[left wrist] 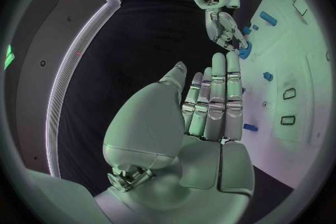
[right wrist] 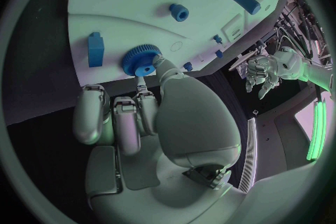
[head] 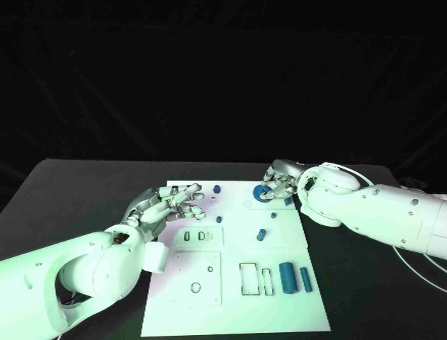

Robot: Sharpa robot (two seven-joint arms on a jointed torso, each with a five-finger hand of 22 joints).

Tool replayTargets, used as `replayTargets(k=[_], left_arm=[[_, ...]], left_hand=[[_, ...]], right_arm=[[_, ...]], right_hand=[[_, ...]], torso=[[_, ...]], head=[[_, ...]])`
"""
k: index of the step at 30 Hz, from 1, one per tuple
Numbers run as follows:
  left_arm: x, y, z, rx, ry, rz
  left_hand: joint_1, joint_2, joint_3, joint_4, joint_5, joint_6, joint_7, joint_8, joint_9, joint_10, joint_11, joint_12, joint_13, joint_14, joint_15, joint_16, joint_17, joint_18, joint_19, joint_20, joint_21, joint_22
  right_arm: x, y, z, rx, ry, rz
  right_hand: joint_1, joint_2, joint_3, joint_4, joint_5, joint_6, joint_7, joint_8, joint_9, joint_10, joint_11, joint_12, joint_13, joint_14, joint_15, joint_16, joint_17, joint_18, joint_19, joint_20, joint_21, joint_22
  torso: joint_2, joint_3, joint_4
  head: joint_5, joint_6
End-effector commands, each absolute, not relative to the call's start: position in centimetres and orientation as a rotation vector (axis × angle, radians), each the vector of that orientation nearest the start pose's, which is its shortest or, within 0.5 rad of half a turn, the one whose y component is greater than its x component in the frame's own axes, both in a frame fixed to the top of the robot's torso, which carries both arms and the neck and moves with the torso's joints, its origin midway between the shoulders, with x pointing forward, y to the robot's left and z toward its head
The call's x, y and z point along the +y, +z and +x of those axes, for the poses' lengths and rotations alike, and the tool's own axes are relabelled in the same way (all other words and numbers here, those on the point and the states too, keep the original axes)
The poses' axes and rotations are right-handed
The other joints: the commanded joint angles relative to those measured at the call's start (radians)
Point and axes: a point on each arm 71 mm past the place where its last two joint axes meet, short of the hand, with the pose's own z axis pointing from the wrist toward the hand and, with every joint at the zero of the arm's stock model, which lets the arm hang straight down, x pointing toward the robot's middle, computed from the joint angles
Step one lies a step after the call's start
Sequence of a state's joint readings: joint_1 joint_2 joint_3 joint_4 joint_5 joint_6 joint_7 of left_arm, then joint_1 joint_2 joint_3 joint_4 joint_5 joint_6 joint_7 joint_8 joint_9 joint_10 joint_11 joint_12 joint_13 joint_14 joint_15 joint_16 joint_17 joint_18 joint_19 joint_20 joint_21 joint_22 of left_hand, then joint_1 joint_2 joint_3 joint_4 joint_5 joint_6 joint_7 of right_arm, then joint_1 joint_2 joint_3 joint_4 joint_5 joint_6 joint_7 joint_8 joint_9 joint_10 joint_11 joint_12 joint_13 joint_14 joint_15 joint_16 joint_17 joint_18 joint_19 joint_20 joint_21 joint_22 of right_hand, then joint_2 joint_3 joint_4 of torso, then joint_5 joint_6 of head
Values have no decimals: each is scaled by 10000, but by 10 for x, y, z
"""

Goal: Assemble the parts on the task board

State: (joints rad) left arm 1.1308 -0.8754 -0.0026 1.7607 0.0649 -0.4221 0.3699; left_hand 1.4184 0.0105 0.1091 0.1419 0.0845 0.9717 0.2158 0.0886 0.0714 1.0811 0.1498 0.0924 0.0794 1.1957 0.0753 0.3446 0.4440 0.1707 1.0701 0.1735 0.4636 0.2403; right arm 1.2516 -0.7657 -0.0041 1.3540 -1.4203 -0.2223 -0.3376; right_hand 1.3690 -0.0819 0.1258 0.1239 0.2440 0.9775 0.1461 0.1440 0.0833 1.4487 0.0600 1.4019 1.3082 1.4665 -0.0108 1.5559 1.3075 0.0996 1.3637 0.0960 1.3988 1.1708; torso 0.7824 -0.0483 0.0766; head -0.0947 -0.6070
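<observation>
Nearest the head camera, at the near end of the task board [head: 183,315], two long blue cylinders [head: 287,278] lie side by side next to a pair of rectangular cut-outs [head: 249,278], with an oval hole [head: 195,287] in a raised square panel beside them. No lettering, label or brand can be read on the board or on any part. Further up the plate a short blue peg [head: 260,234] lies loose near its middle, and a small dark blue piece [head: 216,189] stands near the far edge. The left hand [head: 174,202] hovers over the board's left far corner with its fingers spread and nothing in them; the left wrist view shows those fingers [left wrist: 218,98] straight and side by side above the white plate. The right hand [head: 278,185] sits at the board's far right edge, touching a blue toothed gear [head: 258,192]. In the right wrist view the gear [right wrist: 140,60] rests on the board just beside a blue block [right wrist: 96,49], with one fingertip [right wrist: 162,65] against its hub and the other fingers curled back; whether the hand truly grips the gear, I cannot tell. A small blue bushing [right wrist: 179,12] stands further along the plate.
</observation>
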Motion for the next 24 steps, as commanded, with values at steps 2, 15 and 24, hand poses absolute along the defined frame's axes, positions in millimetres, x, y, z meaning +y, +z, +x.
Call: replayTargets(k=[2,15,24], left_arm=[[161,-179,435,14911,-16631,-12396],[161,-179,435,14936,-16665,-12431],[160,-179,436,14942,-16666,-12433]], left_hand=[[74,-16,-8,-57,58,-59,15,-28,-6,-97,0,-43,-15,-43,7,33,11,71,-56,13,60,12],[74,-6,1,-59,58,-52,11,-23,-3,-90,-3,-33,-13,-44,6,41,23,73,-61,14,69,18],[78,1,10,-65,59,-49,8,-19,-1,-85,-6,-26,-13,-47,3,47,33,74,-65,13,78,24]], right_arm=[[-223,-172,531,17362,2811,-353],[-205,-159,520,15315,3531,-790],[-172,-151,510,14895,4743,-1008]], right_hand=[[160,82,71,-153,-81,274,-77,135,58,208,-67,243,994,1013,-61,85,2493,-232,164,-44,146,233],[694,609,1196,-733,-754,1052,-367,370,209,529,-335,647,1496,1025,-299,111,2550,-299,349,-273,339,594],[120,537,1521,-632,-640,1040,-371,238,215,506,-334,586,1476,1016,-307,93,2509,-299,340,-292,346,594]], torso=[[1,2,3],[-1,-4,13],[-6,-11,25]], head=[[-8,5],[2,17],[62,33]])
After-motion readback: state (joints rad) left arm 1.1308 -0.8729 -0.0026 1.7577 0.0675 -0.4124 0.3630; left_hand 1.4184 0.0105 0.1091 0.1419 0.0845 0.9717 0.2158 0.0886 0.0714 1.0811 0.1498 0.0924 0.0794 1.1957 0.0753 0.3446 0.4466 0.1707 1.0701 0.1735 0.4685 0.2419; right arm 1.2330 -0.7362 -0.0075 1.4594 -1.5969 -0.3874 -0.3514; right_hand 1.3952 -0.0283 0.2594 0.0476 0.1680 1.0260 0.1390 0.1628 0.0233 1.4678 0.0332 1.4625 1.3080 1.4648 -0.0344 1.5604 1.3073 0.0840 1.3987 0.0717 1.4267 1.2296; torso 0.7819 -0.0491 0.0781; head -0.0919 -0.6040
